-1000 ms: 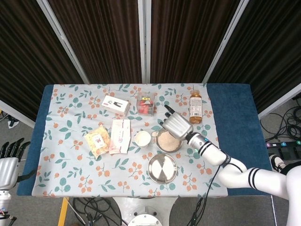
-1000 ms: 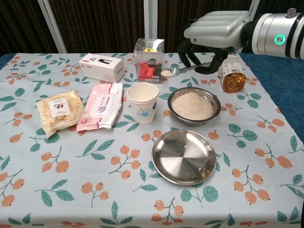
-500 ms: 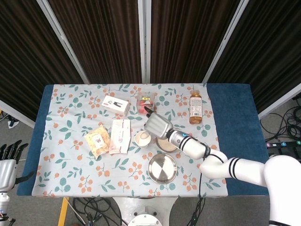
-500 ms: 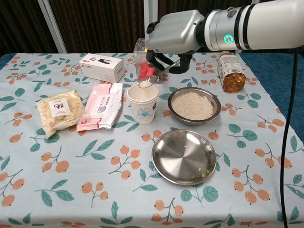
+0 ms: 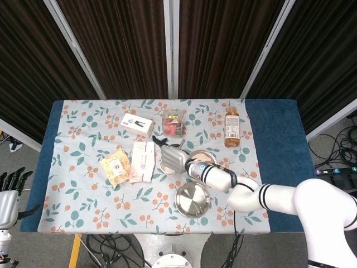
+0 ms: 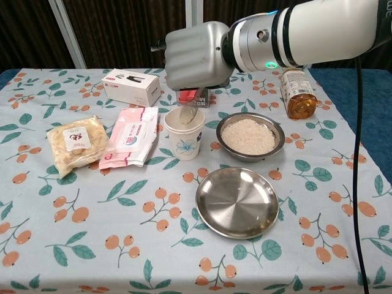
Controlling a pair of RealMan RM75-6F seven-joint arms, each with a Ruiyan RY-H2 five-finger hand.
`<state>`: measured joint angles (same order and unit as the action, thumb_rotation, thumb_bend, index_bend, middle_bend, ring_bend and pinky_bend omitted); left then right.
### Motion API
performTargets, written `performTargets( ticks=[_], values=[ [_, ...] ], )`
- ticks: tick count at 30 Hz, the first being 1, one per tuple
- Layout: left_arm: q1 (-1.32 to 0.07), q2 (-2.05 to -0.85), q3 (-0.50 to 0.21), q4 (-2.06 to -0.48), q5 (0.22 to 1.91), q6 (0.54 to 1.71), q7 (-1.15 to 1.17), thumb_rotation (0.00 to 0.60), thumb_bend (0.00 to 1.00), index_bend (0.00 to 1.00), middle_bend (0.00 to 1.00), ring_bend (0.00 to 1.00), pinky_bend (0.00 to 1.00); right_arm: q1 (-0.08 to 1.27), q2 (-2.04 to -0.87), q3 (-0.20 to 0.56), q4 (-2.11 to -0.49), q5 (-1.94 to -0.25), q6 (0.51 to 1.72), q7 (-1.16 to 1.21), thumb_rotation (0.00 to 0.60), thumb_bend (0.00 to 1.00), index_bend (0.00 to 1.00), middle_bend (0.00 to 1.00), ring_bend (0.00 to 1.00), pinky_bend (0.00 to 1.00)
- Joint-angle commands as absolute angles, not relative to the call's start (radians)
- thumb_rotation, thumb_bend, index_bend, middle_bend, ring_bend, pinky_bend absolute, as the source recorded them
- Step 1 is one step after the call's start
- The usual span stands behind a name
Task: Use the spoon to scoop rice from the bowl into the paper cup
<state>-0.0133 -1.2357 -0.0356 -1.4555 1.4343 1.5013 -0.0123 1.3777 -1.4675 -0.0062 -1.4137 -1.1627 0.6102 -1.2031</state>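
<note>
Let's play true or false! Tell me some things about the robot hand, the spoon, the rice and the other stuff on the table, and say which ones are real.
1. The right hand holds the spoon over the paper cup. True.
2. The spoon is dipping into the bowl of rice. False: its tip is tilted down into the paper cup.
3. The steel plate is heaped with rice. False: it looks almost bare.
4. The bowl sits between the paper cup and the drink bottle. True.
5. The left hand is helping hold the cup. False: it hangs beside the table, touching nothing.
</note>
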Motion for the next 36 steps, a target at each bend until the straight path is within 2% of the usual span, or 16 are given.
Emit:
performTargets(
  ticks=[1, 10, 17, 23, 30, 36],
  values=[
    [-0.012, -1.238, -0.037, -1.453, 1.435, 1.505, -0.017, 0.6, 0.07, 0.21, 0.18, 0.13, 0.05, 1.4, -1.48, -0.051, -1.431, -1.172, 0.652, -1.312, 0.6, 0.38, 0.6, 0.56, 0.27, 0.0],
    [-0.008, -1.249, -0.038, -1.432, 1.44, 1.509, -0.037, 0.6, 0.06, 0.21, 0.18, 0.13, 0.05, 1.399, -1.486, -0.081, -1.488, -1.125, 0.738, -1.487, 0.6, 0.38, 0.61, 0.56, 0.27, 0.0],
    [-0.005, -1.253, -0.038, -1.428, 1.441, 1.513, -0.041, 0.6, 0.06, 0.21, 0.18, 0.13, 0.05, 1.4, -1.508, -0.094, -1.522, -1.004, 0.831, -1.664, 0.6, 0.38, 0.62, 0.56, 0.27, 0.0],
    [-0.004, -1.253, -0.039, -1.428, 1.443, 1.516, -0.039, 0.6, 0.06, 0.21, 0.18, 0.13, 0.05, 1.4, -1.53, -0.098, -1.531, -0.956, 0.884, -1.719, 0.6, 0.38, 0.62, 0.57, 0.27, 0.0],
    [-0.002, -1.255, -0.04, -1.423, 1.44, 1.514, -0.044, 0.6, 0.07, 0.21, 0.18, 0.13, 0.05, 1.396, -1.541, -0.097, -1.541, -0.949, 0.899, -1.682, 0.6, 0.37, 0.62, 0.57, 0.27, 0.0],
    [0.0, -1.256, -0.04, -1.419, 1.441, 1.516, -0.046, 0.6, 0.06, 0.21, 0.18, 0.13, 0.05, 1.333, -1.523, -0.078, -1.535, -0.963, 0.935, -1.512, 0.6, 0.36, 0.62, 0.57, 0.27, 0.0]
  ],
)
